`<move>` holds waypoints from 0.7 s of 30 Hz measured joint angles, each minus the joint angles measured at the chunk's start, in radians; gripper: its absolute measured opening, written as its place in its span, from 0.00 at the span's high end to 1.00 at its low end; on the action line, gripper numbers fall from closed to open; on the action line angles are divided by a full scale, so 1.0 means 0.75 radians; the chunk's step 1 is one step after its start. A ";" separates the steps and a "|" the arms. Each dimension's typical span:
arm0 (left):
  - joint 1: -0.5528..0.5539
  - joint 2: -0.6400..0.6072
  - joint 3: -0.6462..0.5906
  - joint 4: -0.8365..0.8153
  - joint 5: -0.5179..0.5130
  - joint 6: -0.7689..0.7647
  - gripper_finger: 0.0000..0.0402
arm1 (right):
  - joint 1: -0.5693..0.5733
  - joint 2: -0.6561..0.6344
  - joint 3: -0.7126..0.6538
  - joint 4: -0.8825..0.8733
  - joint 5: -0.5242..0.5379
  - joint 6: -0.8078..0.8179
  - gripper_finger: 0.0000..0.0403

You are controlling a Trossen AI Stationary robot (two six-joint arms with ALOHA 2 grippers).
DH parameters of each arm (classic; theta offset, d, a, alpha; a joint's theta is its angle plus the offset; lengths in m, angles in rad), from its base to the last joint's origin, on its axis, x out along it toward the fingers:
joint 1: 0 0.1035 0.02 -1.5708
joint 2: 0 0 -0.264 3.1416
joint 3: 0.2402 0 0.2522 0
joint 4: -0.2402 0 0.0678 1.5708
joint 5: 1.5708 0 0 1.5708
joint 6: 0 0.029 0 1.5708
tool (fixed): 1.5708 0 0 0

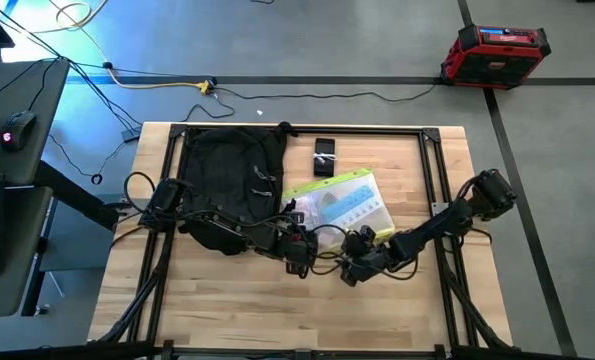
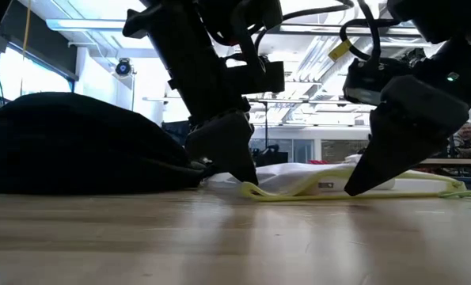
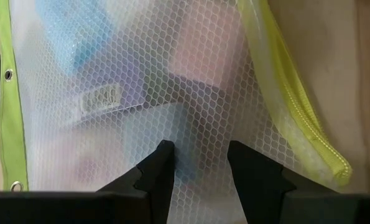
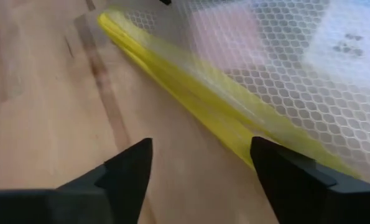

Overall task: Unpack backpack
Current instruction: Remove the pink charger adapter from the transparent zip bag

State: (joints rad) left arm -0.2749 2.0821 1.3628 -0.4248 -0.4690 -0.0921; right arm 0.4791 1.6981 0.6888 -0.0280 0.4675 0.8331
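1. Left gripper (image 1: pixel 299 250): low over the tabletop (image 1: pixel 227 310), at the near corner of a mesh pouch (image 1: pixel 339 203); in the left wrist view its two dark fingers (image 3: pixel 161 168) stand a little apart over the translucent honeycomb mesh, with nothing seen between them.
2. Right gripper (image 1: pixel 355 268): just beside the pouch's near edge, to the right of the left gripper; in the right wrist view its fingers (image 4: pixel 135 165) are spread wide over bare wood, and the yellow zip edge (image 4: pixel 191 93) of the pouch runs slantwise past them. It holds nothing.
3. Mesh pouch: flat on the tabletop, clear with a lime-green border and a yellow zip strip; pale blue and pink contents show through the mesh but cannot be made out.
4. Backpack (image 1: pixel 232 180): large, black, lying flat on the left half of the tabletop, just left of the pouch; its near end touches the left arm. In the low view it forms a dark mound at the left.
5. Small black object (image 1: pixel 324 155): on the tabletop just beyond the pouch, beside the backpack's far end; too small to identify.
6. Low view: both grippers' tips come down to the pouch's edge, the left near the left end of its near side, the right about midway along it.
7. Surroundings: a red and black case (image 1: pixel 495 55) on the floor beyond the tabletop; yellow and black cables (image 1: pixel 157 82) on the floor; a desk with a mouse (image 1: pixel 17 128) at far left.
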 joint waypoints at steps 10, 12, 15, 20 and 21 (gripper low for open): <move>0.004 0.001 -0.001 -0.002 0.017 0.006 0.67 | -0.002 0.001 0.001 -0.079 0.067 0.037 0.32; 0.004 0.001 -0.001 -0.001 0.019 0.010 0.67 | -0.002 0.001 0.001 -0.064 0.079 0.029 0.32; 0.004 0.001 -0.001 -0.010 0.015 0.010 0.67 | -0.002 0.002 0.000 0.074 0.050 -0.048 0.32; 0.003 0.002 -0.001 -0.035 0.010 0.008 0.67 | 0.009 0.002 0.001 0.226 0.028 -0.202 0.32; 0.003 0.002 -0.001 -0.037 0.010 0.010 0.67 | 0.008 0.002 0.001 0.215 0.027 -0.200 0.32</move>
State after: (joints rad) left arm -0.2726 2.0838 1.3621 -0.4525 -0.4618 -0.0847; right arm 0.4854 1.6997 0.6895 0.1335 0.4881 0.6834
